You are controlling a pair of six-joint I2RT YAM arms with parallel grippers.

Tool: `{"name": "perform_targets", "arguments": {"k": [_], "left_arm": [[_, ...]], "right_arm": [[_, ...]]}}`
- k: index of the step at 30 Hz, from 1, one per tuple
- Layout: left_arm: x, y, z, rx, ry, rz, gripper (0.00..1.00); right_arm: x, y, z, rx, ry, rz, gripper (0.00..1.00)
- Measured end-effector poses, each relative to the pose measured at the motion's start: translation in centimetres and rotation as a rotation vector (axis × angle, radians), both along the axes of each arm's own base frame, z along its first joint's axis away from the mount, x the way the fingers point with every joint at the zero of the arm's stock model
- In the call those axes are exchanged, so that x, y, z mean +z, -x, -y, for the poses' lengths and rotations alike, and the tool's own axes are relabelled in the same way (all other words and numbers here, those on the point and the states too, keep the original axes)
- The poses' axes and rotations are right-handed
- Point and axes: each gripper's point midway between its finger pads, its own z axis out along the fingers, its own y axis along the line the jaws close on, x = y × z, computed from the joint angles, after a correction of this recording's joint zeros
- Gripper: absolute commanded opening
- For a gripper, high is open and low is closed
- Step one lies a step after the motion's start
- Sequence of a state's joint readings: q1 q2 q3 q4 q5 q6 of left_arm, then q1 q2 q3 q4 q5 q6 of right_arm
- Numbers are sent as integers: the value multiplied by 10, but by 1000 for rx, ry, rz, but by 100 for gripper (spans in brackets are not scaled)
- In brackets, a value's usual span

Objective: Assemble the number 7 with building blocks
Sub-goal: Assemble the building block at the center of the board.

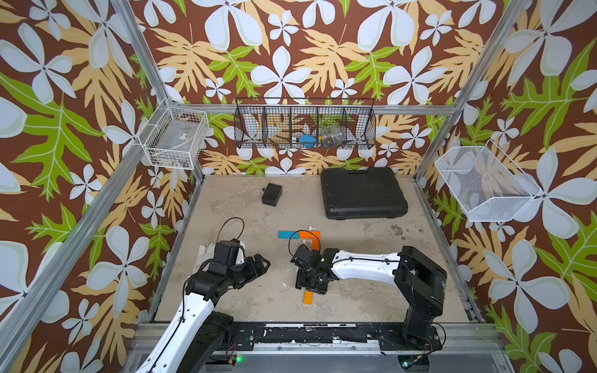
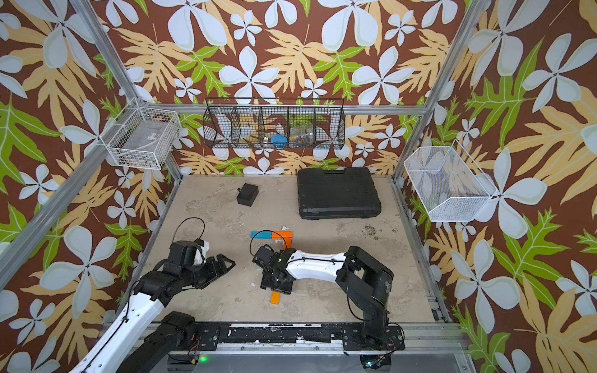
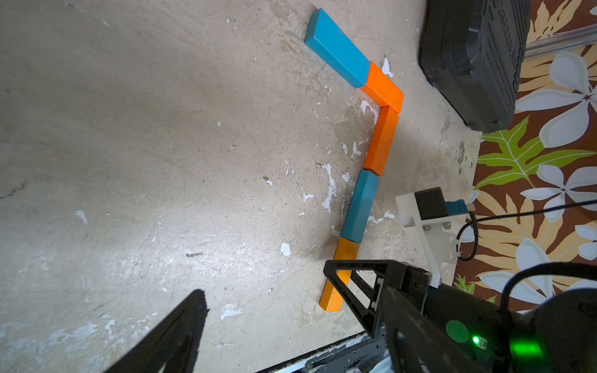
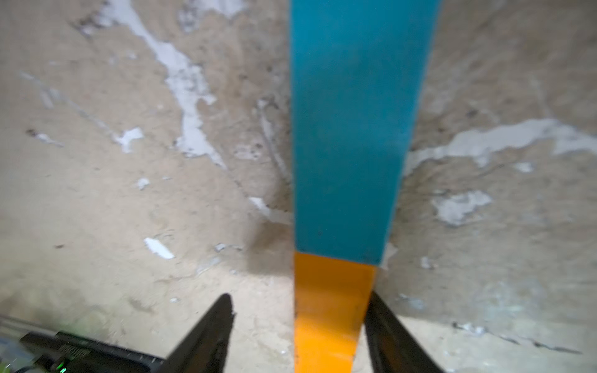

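The right gripper [image 4: 300,298] hangs over the bottom orange block [image 4: 329,316] of the 7 lying flat on the tabletop [image 1: 355,290] — jaws spread, straddling it, one close against its side, the other clear. A blue block [image 4: 352,129] butts its end. In both top views the arm hides most of the stem. The left gripper [image 1: 258,266], jaws spread and empty, sits aside — black case [image 1: 363,192] and small black box [image 1: 272,194] well beyond.

- Brown wallpapered walls [image 1: 290,64] with white flowers and green leaves.
- Scuffed beige floor [image 1: 226,206], chipped white.
- Silver metal frame posts [image 1: 144,58] at far corners.
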State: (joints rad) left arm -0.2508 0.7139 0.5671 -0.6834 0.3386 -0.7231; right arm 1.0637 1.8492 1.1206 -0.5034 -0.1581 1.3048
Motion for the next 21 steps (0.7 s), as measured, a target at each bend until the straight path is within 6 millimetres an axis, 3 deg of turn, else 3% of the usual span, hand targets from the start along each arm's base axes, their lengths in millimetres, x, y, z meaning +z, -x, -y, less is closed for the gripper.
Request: {"name": "perform_targets", "arguments": {"k": [1,9,12,13,17,21], "left_arm": [[0,0,0,0,0,0,87],[-2,1,0,-2,1,-4,87],[-1,2,0,-2,2,0,87],[-1,2,0,-2,3,3,87],[0,2,0,-5,1,10,88],[0,0,0,-10,-5,10,90]], "right_arm": [[1,-1,-4,-1,-18,3,99],[8,-3,-12,10,-16,17,100],[28,-15,-9,33,67,97,100],[47,-23,-9,35,92,150,100],[163,-63,-9,1,7,440,100],[264,-87,39,-30,-162,707,100]]}}
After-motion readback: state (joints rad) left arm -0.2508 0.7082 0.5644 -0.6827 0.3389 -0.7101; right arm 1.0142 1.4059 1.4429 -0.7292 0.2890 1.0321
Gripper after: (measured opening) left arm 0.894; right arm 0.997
